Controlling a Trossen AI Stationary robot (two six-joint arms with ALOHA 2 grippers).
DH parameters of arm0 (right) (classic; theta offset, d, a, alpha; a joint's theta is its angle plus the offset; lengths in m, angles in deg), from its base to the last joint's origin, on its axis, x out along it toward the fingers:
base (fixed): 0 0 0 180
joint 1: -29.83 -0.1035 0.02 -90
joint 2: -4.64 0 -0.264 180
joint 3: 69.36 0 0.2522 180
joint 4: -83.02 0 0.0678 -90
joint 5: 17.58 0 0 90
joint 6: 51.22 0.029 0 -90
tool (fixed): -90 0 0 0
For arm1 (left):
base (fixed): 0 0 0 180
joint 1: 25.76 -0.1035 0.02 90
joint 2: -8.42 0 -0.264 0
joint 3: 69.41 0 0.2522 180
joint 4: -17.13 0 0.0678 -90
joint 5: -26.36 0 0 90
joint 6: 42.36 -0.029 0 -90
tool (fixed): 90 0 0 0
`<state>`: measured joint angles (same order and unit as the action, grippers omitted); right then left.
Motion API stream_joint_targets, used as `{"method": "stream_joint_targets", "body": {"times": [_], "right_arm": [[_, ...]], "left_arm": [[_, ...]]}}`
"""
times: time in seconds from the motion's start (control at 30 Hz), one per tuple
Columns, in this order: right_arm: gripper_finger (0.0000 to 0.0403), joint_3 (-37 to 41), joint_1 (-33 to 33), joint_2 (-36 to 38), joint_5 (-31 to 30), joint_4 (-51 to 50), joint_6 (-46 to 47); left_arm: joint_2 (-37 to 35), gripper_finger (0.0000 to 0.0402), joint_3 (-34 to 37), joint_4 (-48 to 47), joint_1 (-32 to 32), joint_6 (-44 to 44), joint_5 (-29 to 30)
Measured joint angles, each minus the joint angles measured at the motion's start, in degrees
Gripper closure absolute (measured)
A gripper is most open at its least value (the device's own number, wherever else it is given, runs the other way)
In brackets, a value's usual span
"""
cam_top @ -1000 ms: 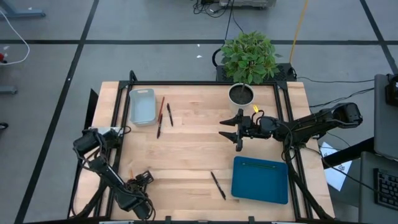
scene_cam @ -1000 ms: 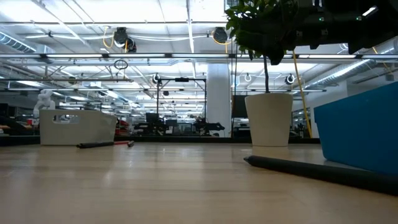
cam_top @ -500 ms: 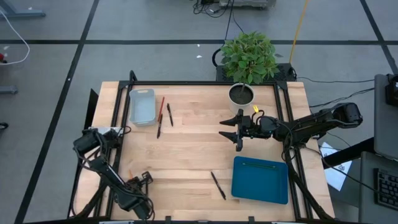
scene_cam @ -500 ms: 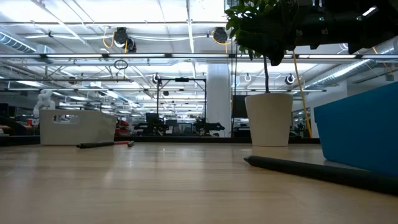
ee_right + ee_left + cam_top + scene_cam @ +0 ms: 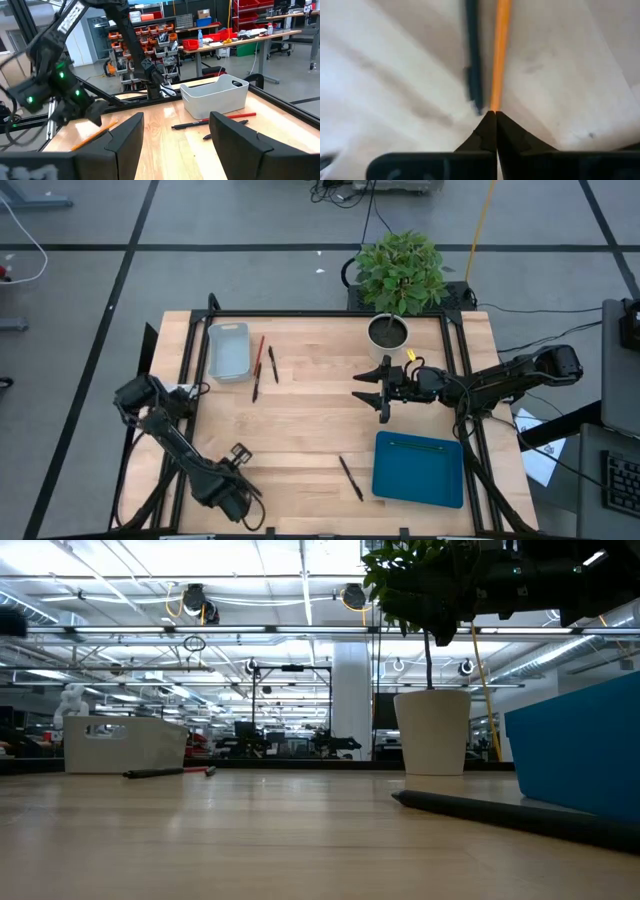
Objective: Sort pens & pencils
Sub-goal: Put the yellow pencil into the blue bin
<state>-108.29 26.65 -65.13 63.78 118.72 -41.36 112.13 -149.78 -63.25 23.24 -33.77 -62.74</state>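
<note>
Left gripper (image 5: 491, 114) is at the near left part of the table (image 5: 310, 420), fingers pressed together and holding nothing, above 1 orange pencil (image 5: 498, 55). In the left wrist view the pencil lies just beyond the fingertips. A dark shape beside it is a pen. The right wrist view shows the orange pencil (image 5: 94, 133) lying on the wood below the left gripper.

Right gripper (image 5: 377, 389) hangs over the table's right half, in front of the potted plant (image 5: 398, 275), fingers spread apart and holding nothing.

Remaining items: 1 red pencil (image 5: 259, 357) and 2 pens lie just beside the white bin (image 5: 228, 350) at the far left; 1 of these, the short pen (image 5: 273, 364), is apart from the bin. Another pen (image 5: 350, 477) lies near the front edge, just left of the blue tray (image 5: 418, 471). The tray holds 1 thin stick (image 5: 412, 445) along its far side.
</note>
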Motion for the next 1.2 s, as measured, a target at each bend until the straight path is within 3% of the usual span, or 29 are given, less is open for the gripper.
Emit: {"method": "stream_joint_targets", "body": {"times": [0.17,0.3,0.47,0.87,1.07,1.2], "right_arm": [[0.0188,0.0,0.0,0.0,0.0,-0.1,0.0],[0.0188,0.0,0.0,0.0,0.0,-0.2,0.0],[0.0188,0.0,0.0,0.0,0.0,-0.9,0.0],[0.0188,0.0,0.0,0.0,0.0,-1.6,0.0],[0.0188,0.0,0.0,0.0,0.0,-1.7,0.0],[0.0188,0.0,0.0,0.0,0.0,-1.7,0.0]], "left_arm": [[-4.8,0.0401,0.0,-0.9,-1.6,2.9,4.9],[-7.3,0.0401,0.0,-0.9,-2.6,4.8,5.2],[-7.7,0.039,0.8,1.2,-3.0,9.4,2.3],[-7.7,0.0322,12.3,3.1,-0.1,11.2,-6.1],[-7.7,0.0329,16.1,3.3,0.6,9.0,-5.2],[-7.7,0.0364,16.9,3.7,0.6,8.8,-5.8]]}}
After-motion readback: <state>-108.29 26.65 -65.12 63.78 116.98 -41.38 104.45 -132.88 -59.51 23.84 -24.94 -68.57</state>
